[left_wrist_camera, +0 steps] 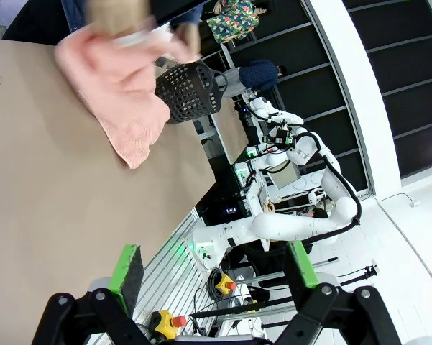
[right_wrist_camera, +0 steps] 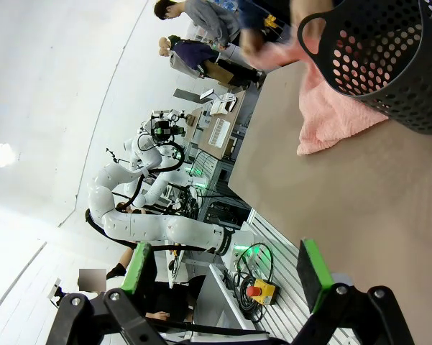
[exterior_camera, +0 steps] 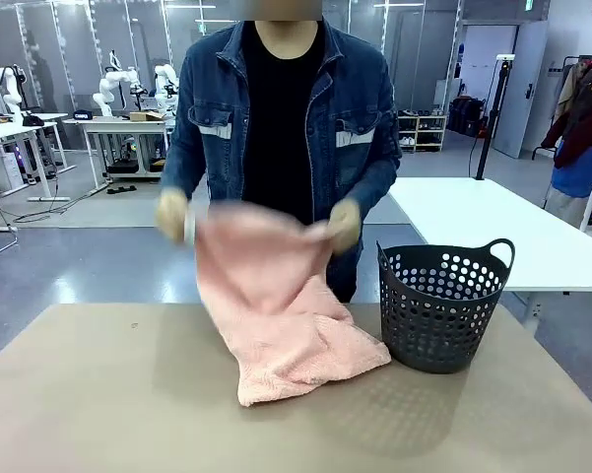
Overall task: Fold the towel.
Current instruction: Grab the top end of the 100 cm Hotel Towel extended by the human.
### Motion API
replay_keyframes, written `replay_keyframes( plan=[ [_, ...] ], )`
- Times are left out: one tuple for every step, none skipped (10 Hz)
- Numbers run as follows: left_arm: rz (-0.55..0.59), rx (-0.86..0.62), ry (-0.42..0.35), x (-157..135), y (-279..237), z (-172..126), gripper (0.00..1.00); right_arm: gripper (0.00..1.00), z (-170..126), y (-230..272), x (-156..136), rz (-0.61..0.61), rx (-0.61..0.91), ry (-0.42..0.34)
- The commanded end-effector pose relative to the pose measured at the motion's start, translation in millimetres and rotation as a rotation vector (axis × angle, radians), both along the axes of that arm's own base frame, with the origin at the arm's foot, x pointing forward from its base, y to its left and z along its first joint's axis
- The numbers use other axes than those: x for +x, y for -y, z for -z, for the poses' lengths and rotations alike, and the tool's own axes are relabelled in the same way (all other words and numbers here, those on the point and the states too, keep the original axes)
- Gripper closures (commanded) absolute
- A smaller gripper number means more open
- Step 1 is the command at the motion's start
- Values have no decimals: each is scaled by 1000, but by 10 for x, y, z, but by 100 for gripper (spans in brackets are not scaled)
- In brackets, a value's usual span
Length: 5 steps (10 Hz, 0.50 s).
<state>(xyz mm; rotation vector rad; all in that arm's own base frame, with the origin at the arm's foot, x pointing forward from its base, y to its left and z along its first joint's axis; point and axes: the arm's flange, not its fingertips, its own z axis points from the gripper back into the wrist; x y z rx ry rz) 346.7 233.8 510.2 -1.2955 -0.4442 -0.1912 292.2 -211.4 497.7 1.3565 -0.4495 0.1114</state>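
The salmon-pink towel point(exterior_camera: 276, 315) hangs from both of the person's hands point(exterior_camera: 172, 215) at the table's far edge, its lower part crumpled on the tan tabletop point(exterior_camera: 108, 394). The same towel point(left_wrist_camera: 111, 93) appears in the left wrist view, and the towel point(right_wrist_camera: 331, 115) shows beside the basket in the right wrist view. My left gripper point(left_wrist_camera: 214, 267) stands open off the table's near side, far from the cloth, nothing between its green pads. My right gripper point(right_wrist_camera: 226, 267) is likewise open and empty, back from the table.
A dark perforated plastic basket point(exterior_camera: 441, 305) stands upright on the table just right of the towel; the basket point(right_wrist_camera: 388, 57) looms close in the right wrist view. Broad bare tabletop lies in front. A white table point(exterior_camera: 502, 232) stands behind on the right.
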Motion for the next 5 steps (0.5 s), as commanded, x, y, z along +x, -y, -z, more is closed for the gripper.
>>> replay_keyframes(
  plan=[
    [15, -9, 9, -14, -7, 22, 0, 0, -36, 9, 8, 1, 14, 7],
    [15, -9, 9, -14, -7, 22, 0, 0, -36, 9, 8, 1, 14, 7],
    [15, -9, 9, -14, -7, 22, 0, 0, -36, 9, 8, 1, 14, 7],
    [15, -9, 9, -14, -7, 22, 0, 0, -36, 9, 8, 1, 14, 7],
    [15, -9, 9, -14, -7, 22, 0, 0, -36, 9, 8, 1, 14, 7]
  ],
)
